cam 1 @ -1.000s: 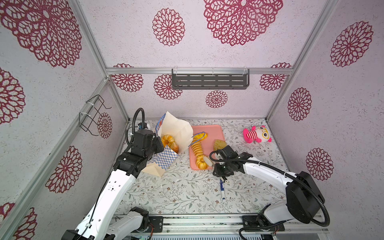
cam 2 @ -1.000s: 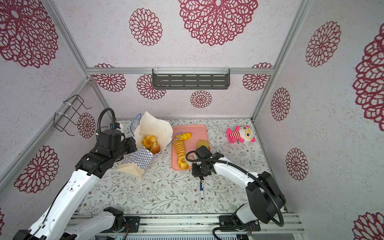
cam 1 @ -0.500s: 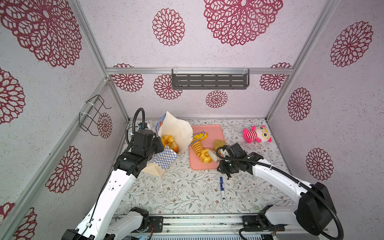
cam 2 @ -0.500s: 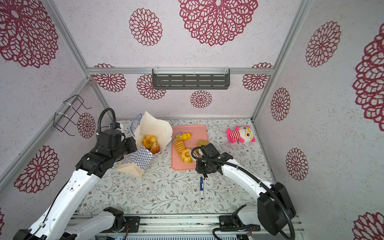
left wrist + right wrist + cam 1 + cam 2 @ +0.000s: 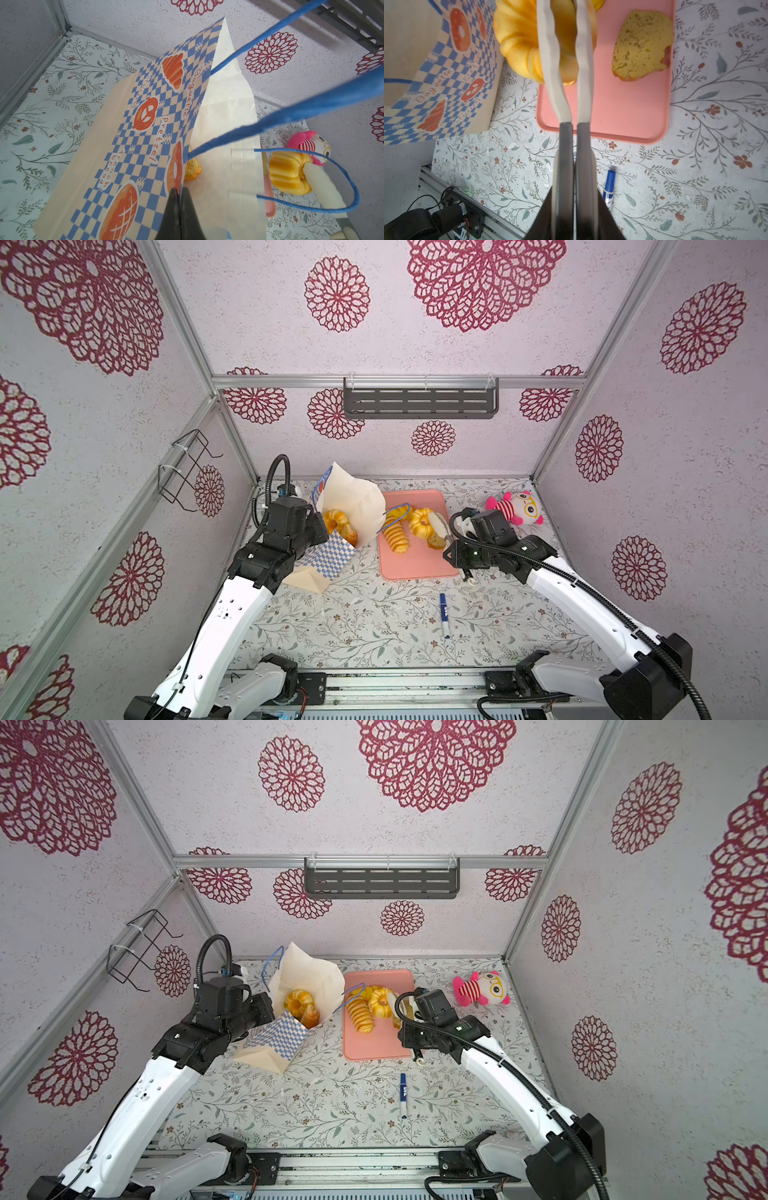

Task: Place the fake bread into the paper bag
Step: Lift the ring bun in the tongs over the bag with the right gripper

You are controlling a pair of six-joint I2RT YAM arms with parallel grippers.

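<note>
The paper bag (image 5: 353, 506) (image 5: 307, 973) (image 5: 145, 116) leans open at the left. My left gripper (image 5: 180, 190) (image 5: 322, 531) is shut on its checked rim. Inside lie a ring cake (image 5: 336, 519) (image 5: 298, 1001) and a browner piece (image 5: 351, 536). My right gripper (image 5: 574, 187) (image 5: 457, 527) is shut on tongs (image 5: 550, 62). The tong tips pinch a second ring cake (image 5: 519, 41) (image 5: 420, 522) (image 5: 288, 174) above the pink tray (image 5: 415, 564) (image 5: 623, 112). A ridged loaf (image 5: 395, 535) (image 5: 360, 1014) and a cut wedge (image 5: 642, 43) (image 5: 435, 540) lie on the tray.
A pink striped plush toy (image 5: 515, 508) (image 5: 482, 990) sits at the back right. A blue pen (image 5: 444, 614) (image 5: 609, 185) lies on the floral mat in front of the tray. The bag's blue cord handle (image 5: 395, 510) hangs over the tray's back left corner.
My right gripper has carried the ring cake in the tongs from the tray's near half up and toward the back. The left arm and the bag have stayed put.
</note>
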